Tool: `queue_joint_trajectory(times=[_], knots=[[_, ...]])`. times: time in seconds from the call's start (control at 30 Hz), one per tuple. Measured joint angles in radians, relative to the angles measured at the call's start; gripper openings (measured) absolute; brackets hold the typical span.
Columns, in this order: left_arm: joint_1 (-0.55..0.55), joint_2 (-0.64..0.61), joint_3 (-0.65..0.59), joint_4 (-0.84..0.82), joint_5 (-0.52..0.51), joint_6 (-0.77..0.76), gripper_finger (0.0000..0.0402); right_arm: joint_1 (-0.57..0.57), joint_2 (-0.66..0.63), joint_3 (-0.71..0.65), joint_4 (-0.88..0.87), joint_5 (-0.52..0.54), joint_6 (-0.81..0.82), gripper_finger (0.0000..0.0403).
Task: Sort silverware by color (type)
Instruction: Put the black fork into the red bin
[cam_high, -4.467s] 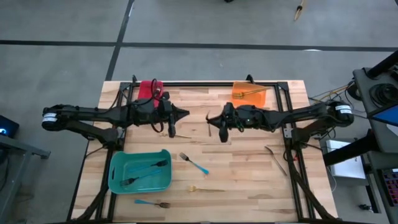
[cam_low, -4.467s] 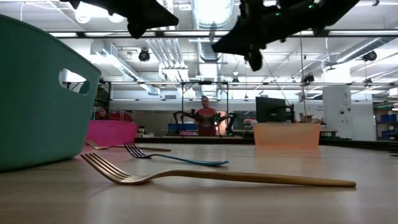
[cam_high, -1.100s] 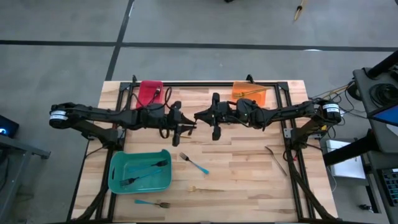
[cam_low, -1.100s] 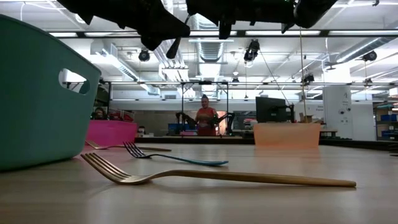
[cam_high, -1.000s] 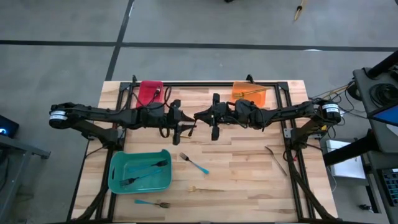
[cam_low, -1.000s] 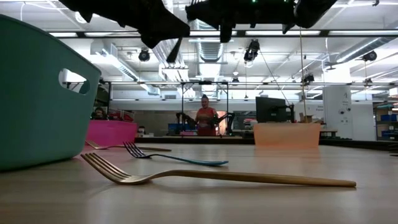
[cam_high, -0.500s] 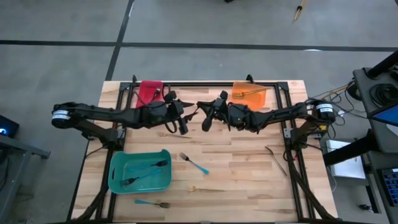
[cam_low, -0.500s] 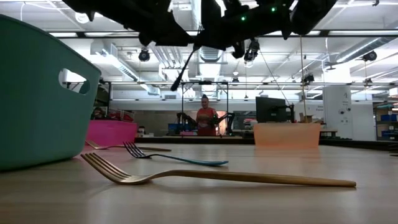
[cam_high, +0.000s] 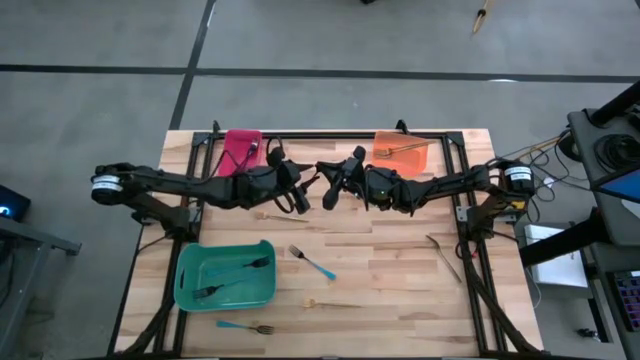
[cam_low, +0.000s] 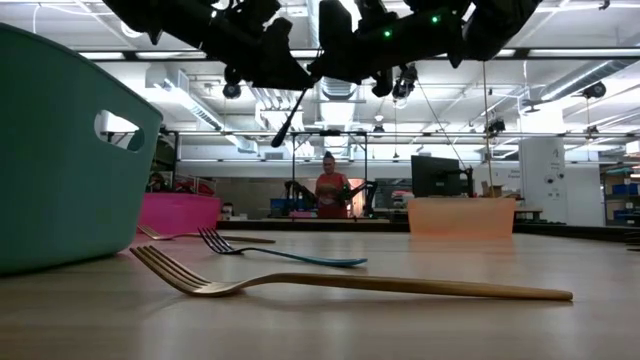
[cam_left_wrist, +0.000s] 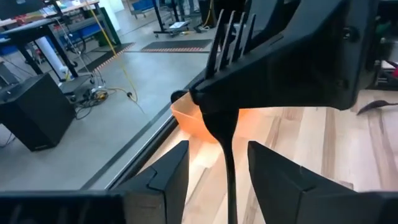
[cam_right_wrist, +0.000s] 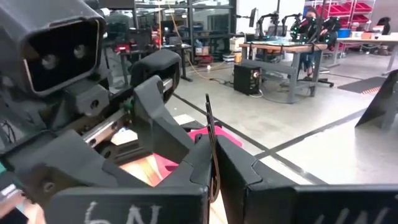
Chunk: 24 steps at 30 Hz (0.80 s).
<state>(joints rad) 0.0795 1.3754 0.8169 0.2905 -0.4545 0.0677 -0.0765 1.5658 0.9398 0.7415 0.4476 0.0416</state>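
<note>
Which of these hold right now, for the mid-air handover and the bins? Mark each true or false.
1. The right gripper is shut on a dark grey metal fork above the table. True.
2. The left gripper is clamped on that fork. False: its jaws stand open on either side of the handle.
3. The orange plastic bin holds a gold fork. True.
4. The teal plastic bin is empty. False: forks lie in it.
5. No blue-handled fork lies on the table. False: one lies beside the teal bin.
</note>
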Motion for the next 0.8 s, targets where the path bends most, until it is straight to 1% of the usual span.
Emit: queue_joint_trajectory(times=[0.13,0.2,0.27,0.33,0.37,0.6,0.7,0.8], knots=[[0.000,0.022,0.000,0.010,0.000,-0.002,0.0120,0.000,0.000,0.000,0.005,0.001,0.000,0.0008],[0.000,0.023,0.000,0.007,0.000,-0.002,0.0100,0.000,0.000,0.000,0.004,0.001,0.000,0.0008],[0.000,0.023,0.000,0.010,0.000,-0.002,0.0068,0.000,0.000,0.000,0.004,0.001,0.000,0.0008],[0.000,0.023,0.000,0.009,0.001,-0.002,0.0027,0.000,0.000,0.000,0.004,0.001,0.000,0.0008],[0.000,0.023,0.000,0.008,0.000,-0.003,0.0014,0.000,0.000,0.000,0.005,0.001,0.000,0.0008],[0.000,0.023,0.000,0.008,0.001,-0.032,0.0002,-0.001,0.000,0.001,0.002,0.001,0.001,0.0016],[0.000,0.022,0.001,0.008,0.017,-0.039,0.0002,-0.003,0.000,0.001,-0.004,-0.001,0.016,0.0034],[0.000,0.020,0.001,0.007,0.027,-0.056,0.0001,-0.005,0.000,0.002,-0.004,-0.001,0.017,0.0061]])
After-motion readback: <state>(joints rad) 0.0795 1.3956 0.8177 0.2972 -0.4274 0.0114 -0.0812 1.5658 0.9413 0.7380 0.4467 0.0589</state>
